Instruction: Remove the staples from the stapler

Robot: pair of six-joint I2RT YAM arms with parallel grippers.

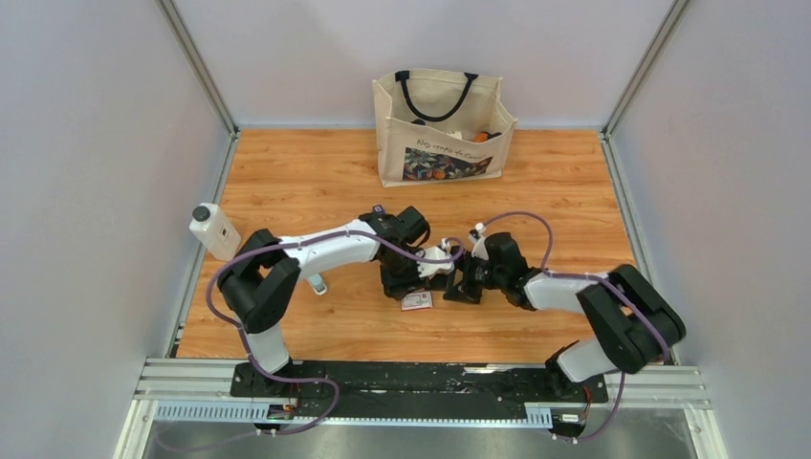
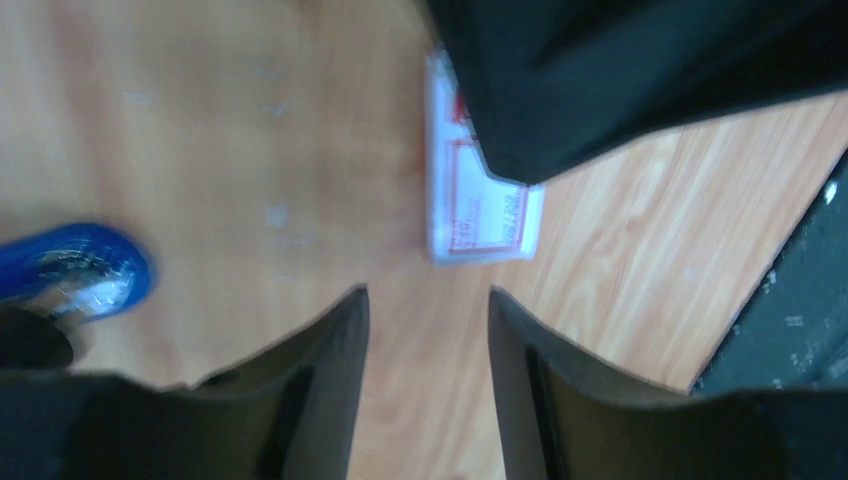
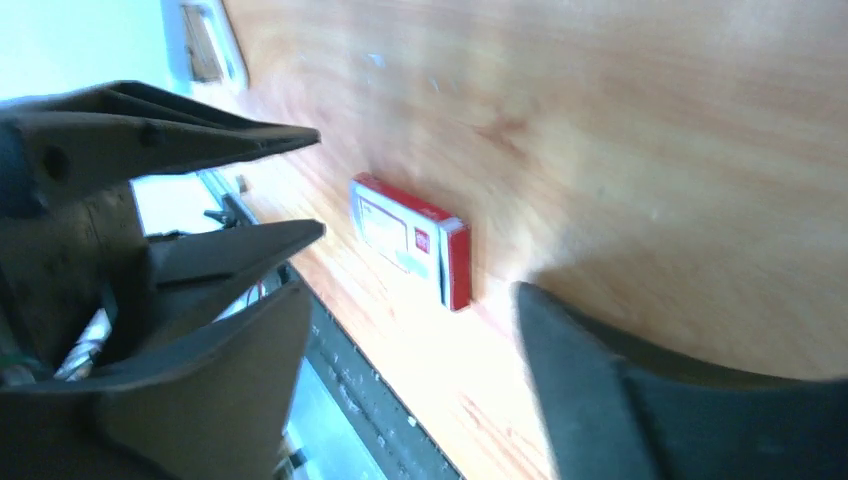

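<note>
Stapler first, at the far left of the left wrist view: the small slim blue stapler with a shiny metal end point(image 2: 72, 270) lies on the orange wooden table point(image 2: 200, 120). It sits just outside the left gripper point(image 2: 428, 300), not between its fingers. That gripper's jaws stand partly apart with only bare wood in the gap, so it holds nothing. Moving right, the small flat white-and-red box point(image 2: 485, 215) sits just beyond its fingertips, and a black body, likely the other arm, crowds in over it. Further right, the right gripper point(image 3: 410, 300) hangs low over the table, jaws spread wide and empty, the same box just ahead. From above, both arms meet at the table's middle and hide most of the stapler. No loose silver staples show anywhere, and I cannot tell whether the stapler is opened. By my reading the unloading is not done: the strip has yet to come out, and neither gripper has a hold on the stapler.
</note>
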